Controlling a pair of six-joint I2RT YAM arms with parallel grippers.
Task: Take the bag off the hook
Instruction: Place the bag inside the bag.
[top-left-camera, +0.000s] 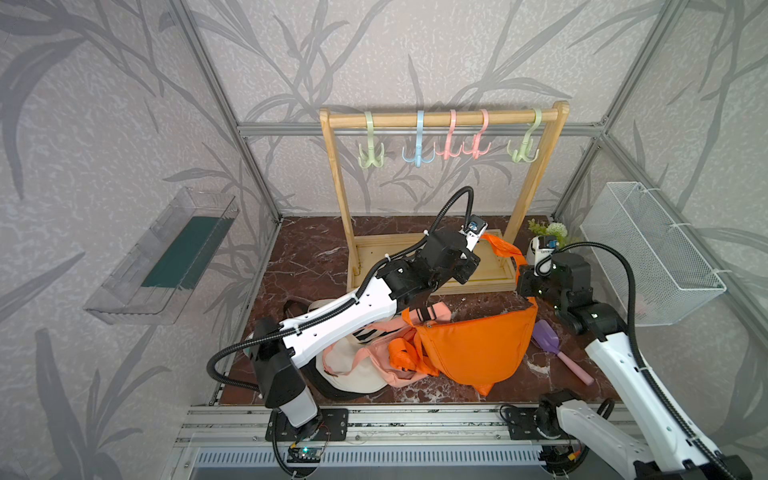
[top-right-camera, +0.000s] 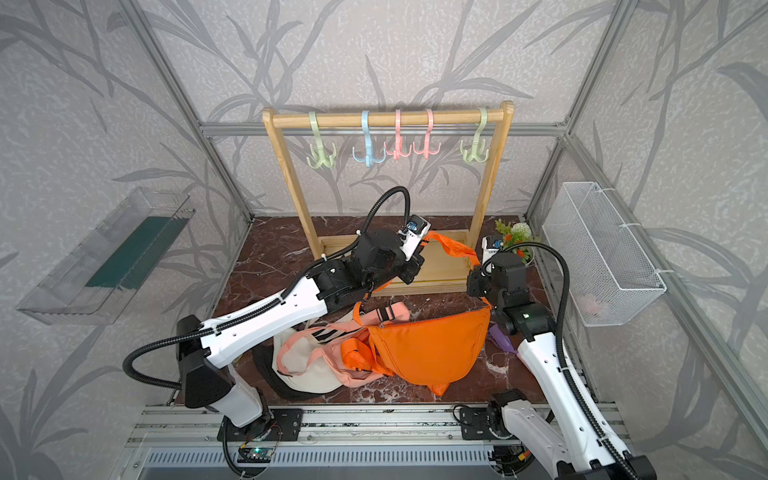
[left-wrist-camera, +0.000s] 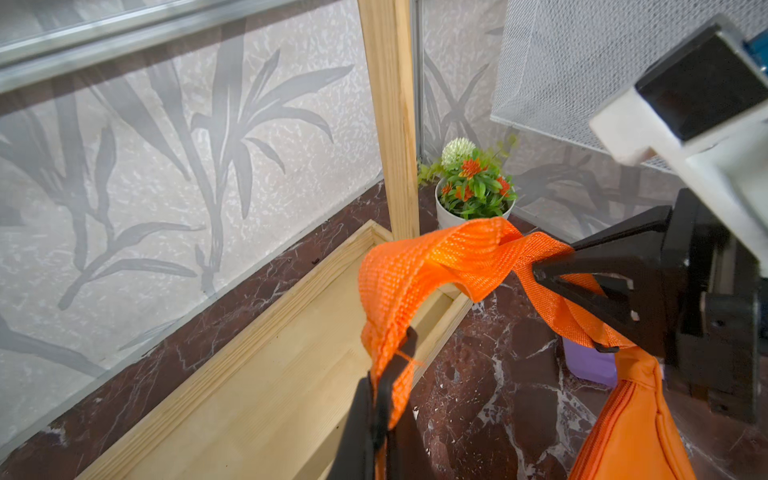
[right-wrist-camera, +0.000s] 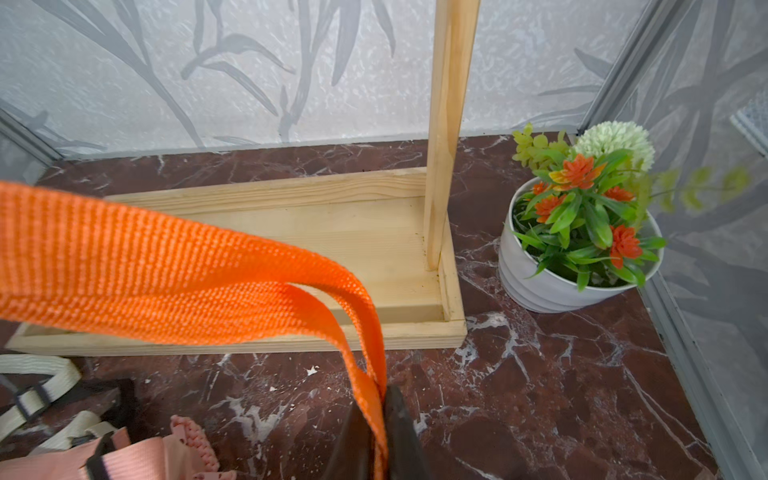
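Orange bag (top-left-camera: 473, 349): smooth, tightly woven cloth with a faint sheen. Its strap (left-wrist-camera: 415, 266) is coarse ribbed webbing, matt up close. The left end effector (left-wrist-camera: 390, 365) and right end effector (left-wrist-camera: 536, 272) are both matt black plastic. The rack (top-left-camera: 395, 119) is pale bare wood with the grain showing, barely satin. The hooks (top-left-camera: 419, 141) are smooth, softly glossy pastel plastic. The table (right-wrist-camera: 561, 395) has a polished dark red marble look with white veins. The pot (right-wrist-camera: 536, 286) is white, ribbed and matt. The basket (top-left-camera: 648, 249) is white-coated wire mesh. The wall tray (top-left-camera: 124, 286) is clear, glossy plastic. The pink bag (top-left-camera: 442, 311) is soft matt cloth.
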